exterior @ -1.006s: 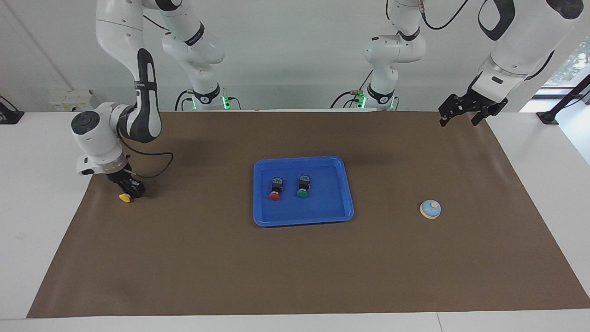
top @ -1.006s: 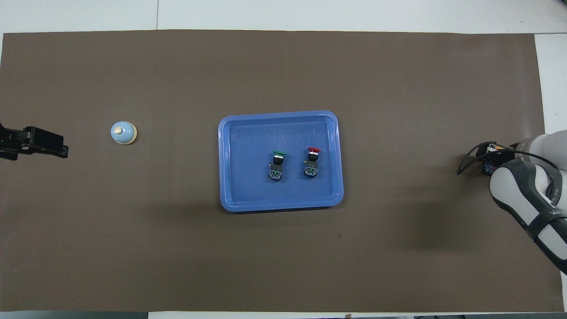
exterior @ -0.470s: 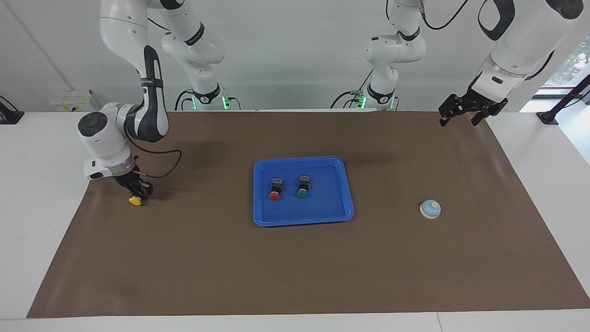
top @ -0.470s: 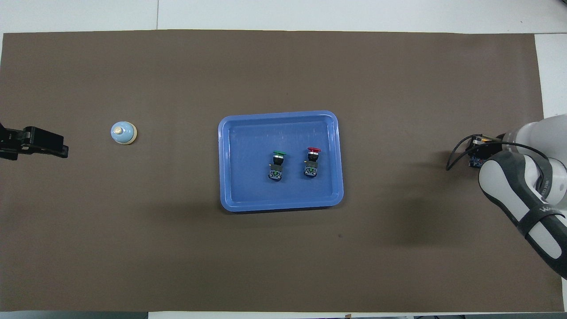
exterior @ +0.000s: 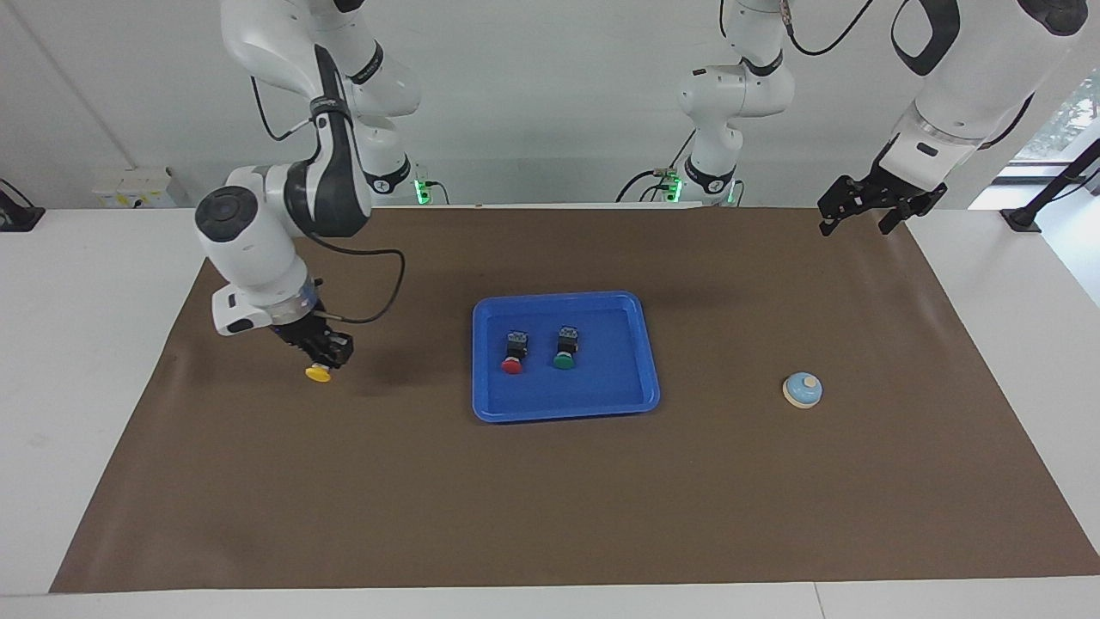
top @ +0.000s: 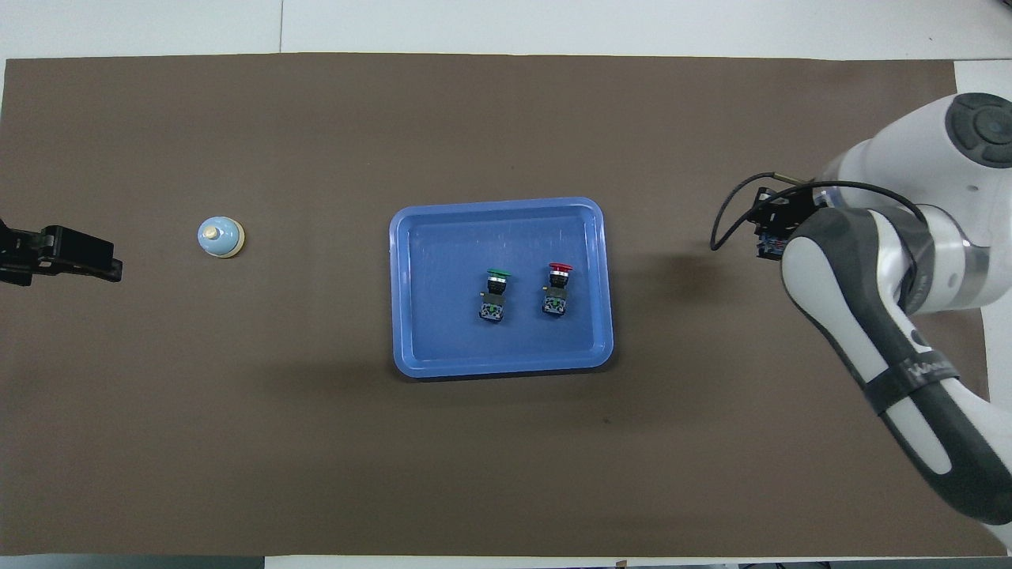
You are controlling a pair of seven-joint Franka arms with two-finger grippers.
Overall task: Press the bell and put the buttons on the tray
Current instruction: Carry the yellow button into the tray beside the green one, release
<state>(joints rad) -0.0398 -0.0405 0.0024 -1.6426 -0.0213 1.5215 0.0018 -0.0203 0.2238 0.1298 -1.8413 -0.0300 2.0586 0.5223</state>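
Buttons red (exterior: 512, 365) and green (exterior: 563, 362) lie in the blue tray (exterior: 636, 378) at the middle of the surface (exterior: 550, 499). The right gripper (exterior: 325, 354), pinching the yellow button (exterior: 318, 373), hangs over the brown mat between the tray and the right arm's end. The bell (exterior: 802, 389) sits toward the left arm's end. The left gripper (exterior: 859, 215), fingers spread, waits over the mat's edge there.

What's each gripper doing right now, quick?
Left gripper: open, empty, waiting over the mat's edge.
Right gripper: shut on the yellow button, raised over the mat.
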